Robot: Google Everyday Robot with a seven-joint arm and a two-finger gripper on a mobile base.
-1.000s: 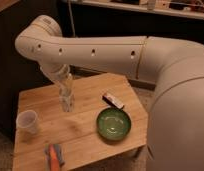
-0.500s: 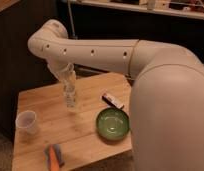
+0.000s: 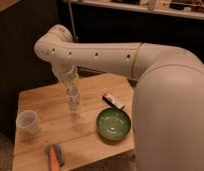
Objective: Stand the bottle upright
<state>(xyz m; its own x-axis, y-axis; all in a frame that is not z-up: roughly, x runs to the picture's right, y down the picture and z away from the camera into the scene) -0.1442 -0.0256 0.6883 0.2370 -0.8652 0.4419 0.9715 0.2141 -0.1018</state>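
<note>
A light wooden table (image 3: 90, 132) stands in a dim room, with dark cabinet fronts behind it and a pale counter edge along the top of the view. The robot's white arm reaches down from the right over the tabletop, and the gripper (image 3: 72, 94) hangs above the table's middle, its fingers closed on the bottle (image 3: 73, 102). The bottle is directly below the gripper, its long axis vertical, upper end in the fingers and lower end pointing down at the wood; whether its base touches the table cannot be told. To the gripper's lower left, near the table's edge, stands a translucent cup (image 3: 26, 121). To its lower right sits a green bowl (image 3: 114, 124), and just right of the gripper lies a small dark packet (image 3: 113, 100). Far below it, at the front edge, lies a flat orange-and-grey item (image 3: 55, 155).
</note>
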